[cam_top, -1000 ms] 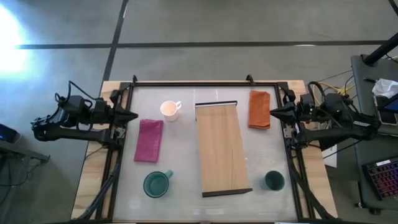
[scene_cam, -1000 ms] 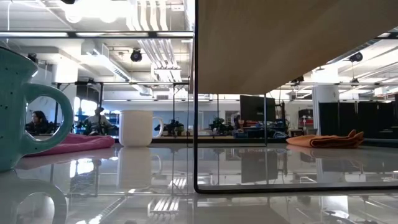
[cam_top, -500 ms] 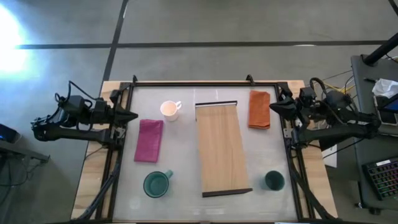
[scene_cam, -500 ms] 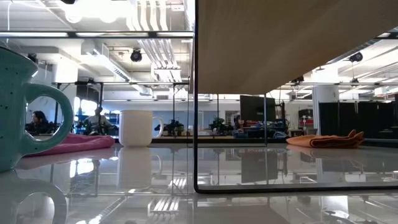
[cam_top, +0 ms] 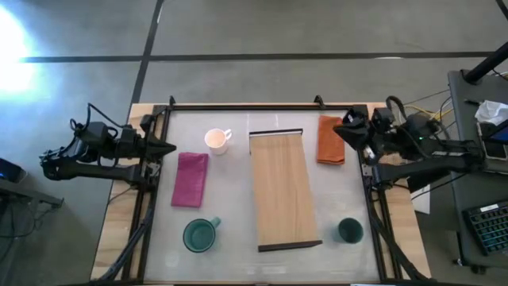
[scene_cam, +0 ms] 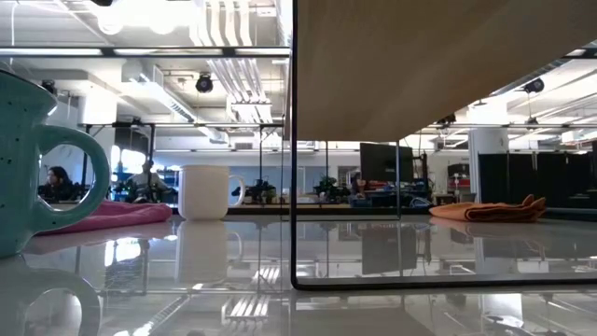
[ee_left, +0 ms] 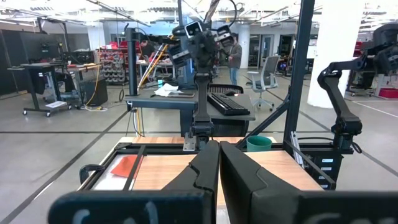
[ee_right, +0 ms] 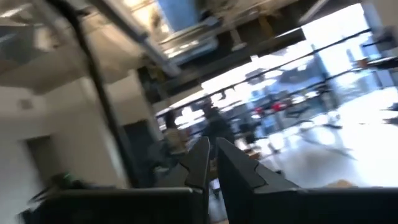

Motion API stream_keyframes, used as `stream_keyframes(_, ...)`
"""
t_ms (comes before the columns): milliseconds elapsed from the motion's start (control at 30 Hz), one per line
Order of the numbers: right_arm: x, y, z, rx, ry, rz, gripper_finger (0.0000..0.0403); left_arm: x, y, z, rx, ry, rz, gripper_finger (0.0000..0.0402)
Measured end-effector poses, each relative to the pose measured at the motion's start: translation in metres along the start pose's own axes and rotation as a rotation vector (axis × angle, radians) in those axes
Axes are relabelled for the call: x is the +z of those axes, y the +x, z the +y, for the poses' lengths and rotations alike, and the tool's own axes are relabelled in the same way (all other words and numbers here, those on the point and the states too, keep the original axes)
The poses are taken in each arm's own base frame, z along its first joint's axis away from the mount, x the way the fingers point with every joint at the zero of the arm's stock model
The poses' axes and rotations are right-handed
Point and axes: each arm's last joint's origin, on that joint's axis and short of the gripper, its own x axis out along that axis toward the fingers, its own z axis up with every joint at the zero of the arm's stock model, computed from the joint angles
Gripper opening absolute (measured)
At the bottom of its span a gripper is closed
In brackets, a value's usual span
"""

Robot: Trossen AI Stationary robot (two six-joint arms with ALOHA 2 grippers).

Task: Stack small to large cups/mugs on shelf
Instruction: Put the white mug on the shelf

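Note:
The white mug stands at the far left of the table; it also shows in the low view. The teal-green mug stands near the front left and shows in the low view. The dark green cup stands at the front right, beside the shelf. The shelf's board lies lengthwise in the middle, raised on black rails. My left gripper is shut and empty over the table's left edge. My right gripper is shut and empty above the orange cloth's right edge.
A magenta cloth lies left of the shelf, between the two mugs. An orange cloth lies at the far right, under my right gripper. A black frame runs around the table's edges.
My right gripper has come from the table's right edge toward the far left, over the orange cloth, and has tipped upward. My left arm and all cups have stayed still.

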Motion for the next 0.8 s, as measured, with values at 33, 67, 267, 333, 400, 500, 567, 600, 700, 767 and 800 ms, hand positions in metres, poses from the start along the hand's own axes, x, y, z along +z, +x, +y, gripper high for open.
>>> stream_keyframes(33,0.001,0.003,-0.001,-0.03,0.001,-0.018,0.0022,0.0,0.0,0.0,0.0,0.0,0.0,0.0)
stream_keyframes(67,0.002,0.006,-0.001,-0.047,0.003,-0.037,0.0022,0.0,0.0,0.0,0.0,0.0,0.0,0.0)
stream_keyframes(267,0.017,0.022,0.003,-0.111,-0.096,-0.107,0.0022,0.0,0.0,0.0,0.0,0.0,-0.001,0.0)
stream_keyframes(333,0.024,0.026,0.005,-0.145,-0.142,-0.132,0.0022,0.0,0.0,0.0,0.0,0.0,-0.001,0.0)
stream_keyframes(400,0.03,0.031,0.007,-0.147,-0.147,-0.144,0.0022,0.001,0.0,0.0,0.0,-0.002,-0.014,0.0)
stream_keyframes(500,0.037,0.039,0.011,-0.127,-0.109,-0.152,0.0022,0.007,0.002,0.0,-0.012,-0.159,-0.067,0.0)
stream_keyframes(567,0.042,0.044,0.013,-0.12,-0.091,-0.162,0.0022,0.012,0.003,0.0,-0.025,-0.325,-0.118,0.0)
stream_keyframes(600,0.045,0.046,0.014,-0.119,-0.093,-0.166,0.0022,0.014,0.003,0.0,-0.034,-0.391,-0.141,0.0)
stream_keyframes(700,0.049,0.055,0.017,-0.117,-0.089,-0.167,0.0022,0.025,0.002,0.0,-0.056,-0.456,-0.248,0.0)
stream_keyframes(767,0.05,0.061,0.018,-0.109,-0.045,-0.162,0.0022,0.03,0.001,0.0,-0.066,-0.454,-0.306,0.0)
stream_keyframes(800,0.05,0.064,0.018,-0.107,-0.029,-0.159,0.0022,0.033,0.001,0.0,-0.072,-0.453,-0.332,0.0)
